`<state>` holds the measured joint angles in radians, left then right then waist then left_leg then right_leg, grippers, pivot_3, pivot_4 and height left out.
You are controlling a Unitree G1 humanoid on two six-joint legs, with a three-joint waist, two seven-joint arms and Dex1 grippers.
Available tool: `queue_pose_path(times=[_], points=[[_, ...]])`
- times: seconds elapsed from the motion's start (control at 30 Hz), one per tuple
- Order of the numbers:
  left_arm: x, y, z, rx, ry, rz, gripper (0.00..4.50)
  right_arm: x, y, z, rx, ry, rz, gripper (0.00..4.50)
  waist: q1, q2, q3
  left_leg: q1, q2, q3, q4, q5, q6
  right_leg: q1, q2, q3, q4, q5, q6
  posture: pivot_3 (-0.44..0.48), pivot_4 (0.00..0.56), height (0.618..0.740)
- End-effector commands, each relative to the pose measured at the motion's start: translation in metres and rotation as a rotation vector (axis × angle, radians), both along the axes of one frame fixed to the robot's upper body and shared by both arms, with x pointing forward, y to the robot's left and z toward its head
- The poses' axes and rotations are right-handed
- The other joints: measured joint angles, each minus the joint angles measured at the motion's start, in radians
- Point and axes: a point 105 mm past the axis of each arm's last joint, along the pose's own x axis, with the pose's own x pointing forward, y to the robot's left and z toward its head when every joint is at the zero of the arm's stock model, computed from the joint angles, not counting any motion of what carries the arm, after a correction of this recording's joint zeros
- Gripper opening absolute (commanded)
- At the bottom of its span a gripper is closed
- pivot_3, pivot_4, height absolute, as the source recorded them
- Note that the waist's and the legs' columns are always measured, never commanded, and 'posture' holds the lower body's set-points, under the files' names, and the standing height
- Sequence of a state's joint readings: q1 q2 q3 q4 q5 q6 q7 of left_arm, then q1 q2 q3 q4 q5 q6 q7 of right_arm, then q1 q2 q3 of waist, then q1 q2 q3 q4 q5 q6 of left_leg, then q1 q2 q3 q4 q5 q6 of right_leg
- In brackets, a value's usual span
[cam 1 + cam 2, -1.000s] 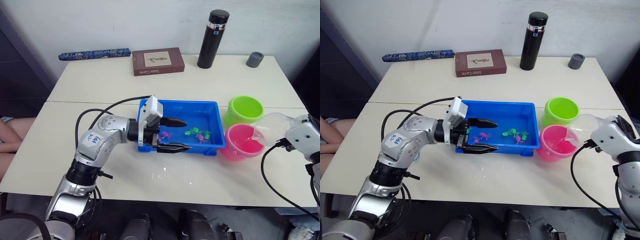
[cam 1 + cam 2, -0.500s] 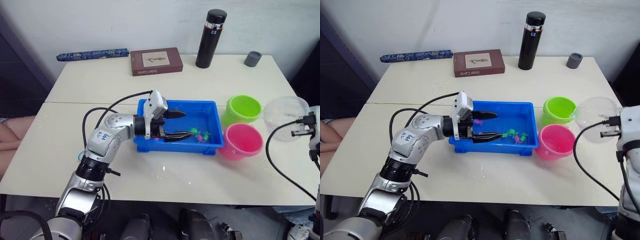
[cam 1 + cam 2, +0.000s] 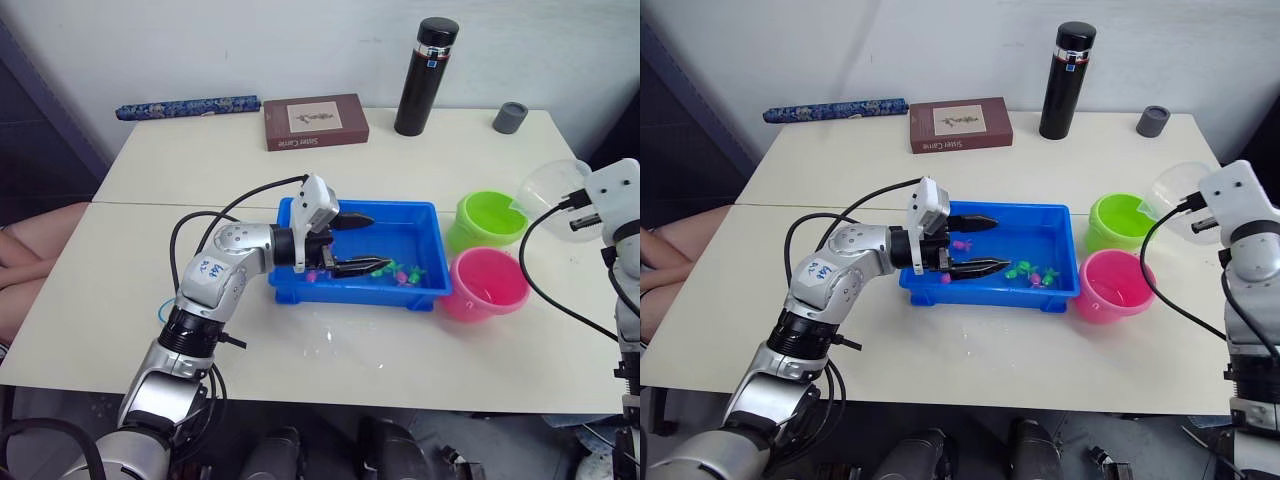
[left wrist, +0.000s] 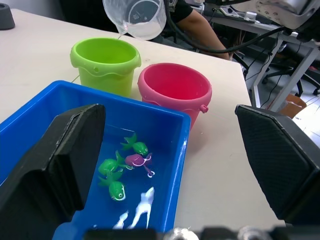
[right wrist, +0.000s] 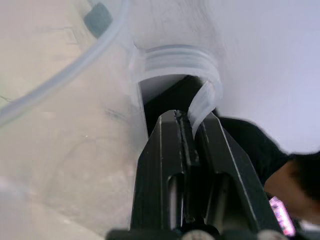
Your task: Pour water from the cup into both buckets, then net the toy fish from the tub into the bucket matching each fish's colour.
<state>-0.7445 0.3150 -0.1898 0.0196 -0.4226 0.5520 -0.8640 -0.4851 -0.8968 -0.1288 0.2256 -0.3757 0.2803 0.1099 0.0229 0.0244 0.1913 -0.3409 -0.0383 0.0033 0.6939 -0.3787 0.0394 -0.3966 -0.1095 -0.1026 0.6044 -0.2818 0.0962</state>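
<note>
1. Head views: left gripper [image 3: 358, 243], fingers spread, is held level above the blue tub [image 3: 422, 219] and the toy fish [image 3: 398, 269]; the clear cup [image 3: 549, 189] is held tilted above the green bucket [image 3: 490, 220], beside the pink bucket [image 3: 486, 285].
2. Left wrist view: fish lie in the tub's far corner.
3. Right wrist view: right gripper [image 5: 186, 125] is clamped on the cup's handle.

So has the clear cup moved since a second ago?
Yes. The cup, pinched by the right gripper, was tipped over the pink bucket; now it is tilted beside the green bucket.
</note>
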Motion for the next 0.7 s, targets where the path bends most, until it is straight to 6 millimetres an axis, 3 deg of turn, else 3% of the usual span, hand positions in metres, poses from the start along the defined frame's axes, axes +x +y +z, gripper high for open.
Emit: queue_pose_path(times=[0.03, 0.47, 0.7], points=[[-0.001, 0.001, 0.013, -0.023, -0.054, 0.003, 4.5, 0.004, 0.007, 0.026, -0.201, -0.044, 0.015, 0.04, -0.001, 0.0, 0.0, 0.0, 0.0, 0.0, 0.0, 0.0, 0.0, 0.0, 0.0, 0.0, 0.0, 0.0, 0.0, 0.0, 0.15, 0.74], [-0.003, 0.002, 0.013, -0.032, -0.048, 0.011, 4.5, 0.019, 0.036, 0.048, -0.633, -0.051, 0.092, 0.04, 0.0, 0.0, 0.0, -0.002, 0.0, -0.001, 0.0, 0.0, 0.0, -0.001, 0.0, -0.001, -0.001, 0.0, 0.0, 0.0, 0.15, 0.74], [-0.003, 0.002, 0.013, -0.036, -0.047, 0.013, 4.5, 0.023, 0.048, 0.053, -0.754, -0.057, 0.13, 0.04, -0.001, 0.0, 0.0, -0.002, 0.0, -0.001, 0.0, 0.0, 0.0, -0.001, 0.0, -0.001, -0.001, 0.0, 0.0, 0.0, 0.15, 0.74]])
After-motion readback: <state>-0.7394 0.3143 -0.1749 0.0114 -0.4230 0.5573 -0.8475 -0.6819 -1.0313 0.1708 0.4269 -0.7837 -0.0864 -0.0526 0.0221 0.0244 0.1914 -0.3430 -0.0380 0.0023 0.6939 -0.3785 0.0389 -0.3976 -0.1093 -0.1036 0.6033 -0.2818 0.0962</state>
